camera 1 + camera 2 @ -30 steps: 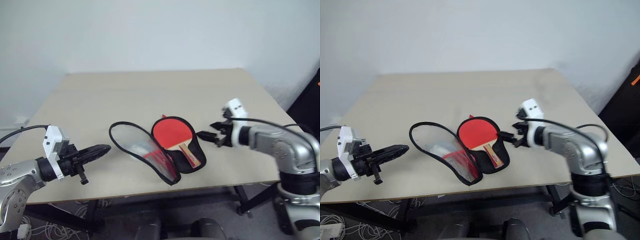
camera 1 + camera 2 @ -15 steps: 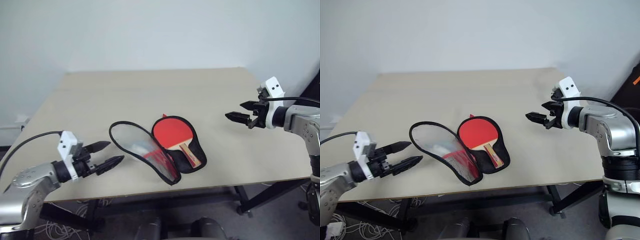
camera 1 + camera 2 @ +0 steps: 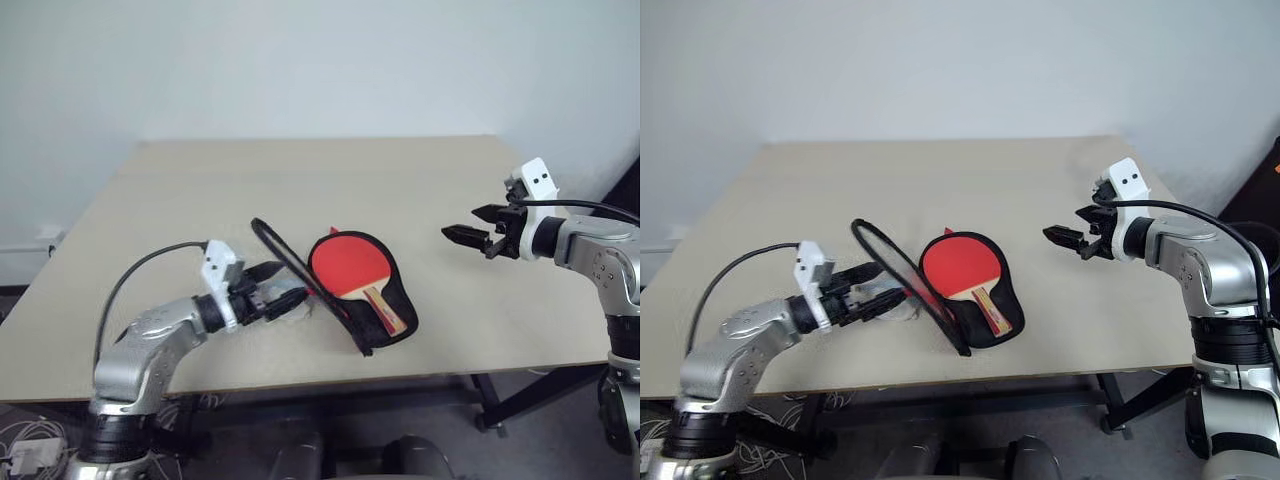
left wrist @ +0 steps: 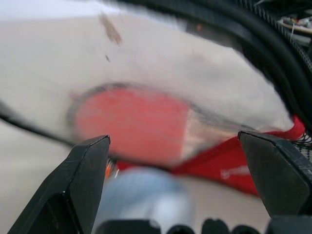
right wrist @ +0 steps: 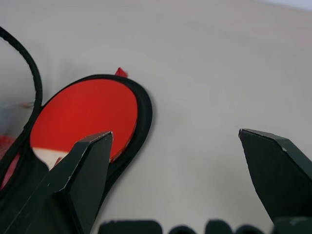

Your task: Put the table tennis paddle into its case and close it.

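Red table tennis paddle [image 3: 347, 267] lies in case [image 3: 392, 312] lower half, handle toward robot. Flap stands on edge just right of left gripper [image 3: 277, 290], jaws wide, touching it. Right gripper [image 3: 469, 224] wide, empty, well apart.

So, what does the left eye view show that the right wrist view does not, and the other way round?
Left eye view: the left jaws, open, against the flap of the case, which stands tilted up; the whole handle of the paddle; the right jaws from the side, open, hovering to the right of the case and apart from it. Right wrist view: the right jaws' fingers from behind, wide apart, with bare table between them. Both: the paddle's red face lying in the case's black half, on the beige table.
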